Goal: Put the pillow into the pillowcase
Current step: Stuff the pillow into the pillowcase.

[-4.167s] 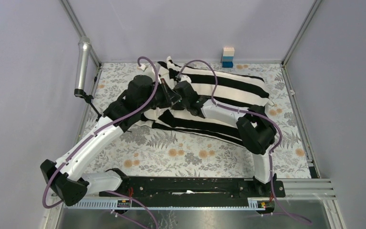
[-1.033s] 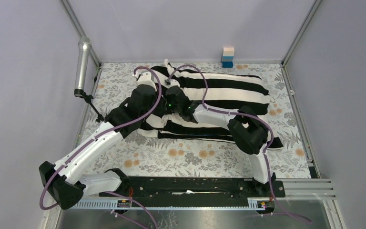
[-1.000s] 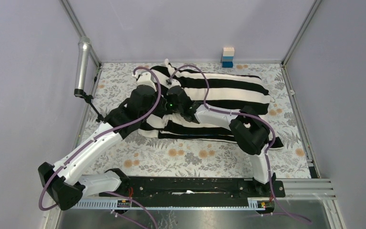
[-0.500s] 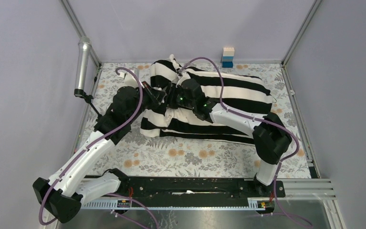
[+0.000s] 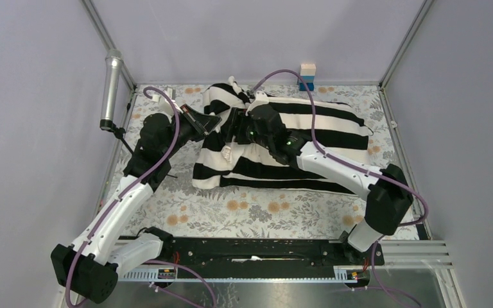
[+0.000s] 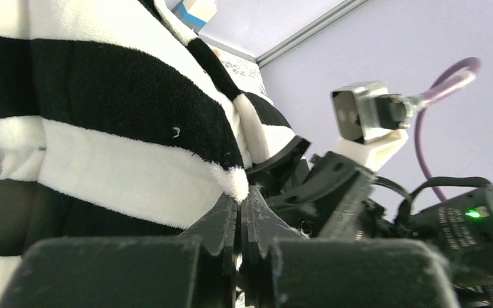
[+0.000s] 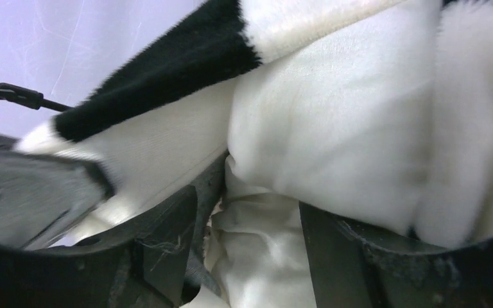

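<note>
At about ten o'clock on the floral worktop (image 5: pixel 263 208), the left gripper (image 6: pixel 239 210) has its fingers clenched on a thin bit of hem of the striped pillowcase (image 5: pixel 295 138), holding that edge of the mouth up. Just at its three o'clock side, the right gripper (image 7: pixel 247 218) sits in the mouth. Its fingers are parted and released, and a cream fold of the pillow (image 7: pixel 334 128) bulges between them unpinched. The pillow looks mostly sheathed, with the filled case running from centre towards two o'clock.

The left pinch is shallow, so a hard pull towards nine o'clock could slip the hem free and let the mouth collapse. With nothing gripping it, the pillow's end may spring back out. The wrists are close enough to knock together.
</note>
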Controlling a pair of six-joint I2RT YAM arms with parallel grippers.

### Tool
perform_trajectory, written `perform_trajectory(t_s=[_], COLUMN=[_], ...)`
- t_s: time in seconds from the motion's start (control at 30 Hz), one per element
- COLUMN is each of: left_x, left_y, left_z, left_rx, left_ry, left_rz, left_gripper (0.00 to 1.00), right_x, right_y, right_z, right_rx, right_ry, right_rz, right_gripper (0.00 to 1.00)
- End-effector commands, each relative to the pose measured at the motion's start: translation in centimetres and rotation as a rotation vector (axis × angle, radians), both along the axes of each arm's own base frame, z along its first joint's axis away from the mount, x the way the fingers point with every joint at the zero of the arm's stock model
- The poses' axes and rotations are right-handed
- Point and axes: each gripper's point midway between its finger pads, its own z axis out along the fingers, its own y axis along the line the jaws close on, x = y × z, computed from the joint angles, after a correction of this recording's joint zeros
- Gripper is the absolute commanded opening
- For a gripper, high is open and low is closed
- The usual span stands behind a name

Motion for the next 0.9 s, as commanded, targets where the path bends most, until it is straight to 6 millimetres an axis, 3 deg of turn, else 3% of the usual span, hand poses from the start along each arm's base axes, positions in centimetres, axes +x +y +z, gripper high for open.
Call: perform_trajectory(t_s=[0.0,0.13,0.33,0.5,0.67,0.87], left_x=[-1.0,-1.4,-1.7,-2.2,-1.6,-0.8], left_y=[-0.4,0.0,-0.5,-2.7,-5.4,-6.6], left_z=[6.1,6.1,5.5,4.2,-0.6,-6.8], left_rx=[-0.127,-0.122,-0.128,-0.126,-0.069,-0.05], left_ry=[-0.21,-0.222,-0.21,-0.19,-0.071,0.047], left_rz=[-0.06,-0.053,-0.093,-0.228,-0.324,-0.352], left_gripper=[0.0,0.0,0.0,0.0,0.0,0.01], right_x=[0.9,0.5,0.1,-0.9,-2.2,-2.9], right_y=[-3.2,-3.1,-4.3,-5.5,-6.0,-7.7], right_z=[3.7,5.7,6.1,6.0,6.7,8.6], right_rx=[-0.023,0.036,0.011,-0.163,-0.185,-0.173], right_ry=[-0.09,-0.093,-0.1,-0.163,-0.196,-0.225], right_rz=[-0.087,-0.084,-0.119,-0.156,-0.131,-0.169], right_gripper=[0.69,0.67,0.42,0.49,0.64,0.64])
